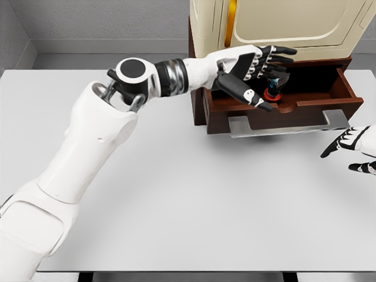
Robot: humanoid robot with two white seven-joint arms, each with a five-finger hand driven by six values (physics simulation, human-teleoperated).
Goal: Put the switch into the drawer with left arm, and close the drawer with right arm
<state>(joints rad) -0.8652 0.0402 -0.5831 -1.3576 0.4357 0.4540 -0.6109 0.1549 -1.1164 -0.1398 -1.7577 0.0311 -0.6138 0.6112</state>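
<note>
The switch (pixel 273 91), a small black part with a red ring and a blue spot, stands inside the open brown drawer (pixel 346 97). My left hand (pixel 262 69) hovers just above and to the left of it, fingers spread and thumb pointing down toward the drawer front, holding nothing. My right hand (pixel 352 148) shows at the right edge, below and to the right of the drawer's silver handle (pixel 282 124), fingers relaxed and apart from it.
The drawer belongs to a dark wooden base under a cream cabinet (pixel 282 23) at the back of the white table (pixel 194 205). My left arm stretches across the table's left half.
</note>
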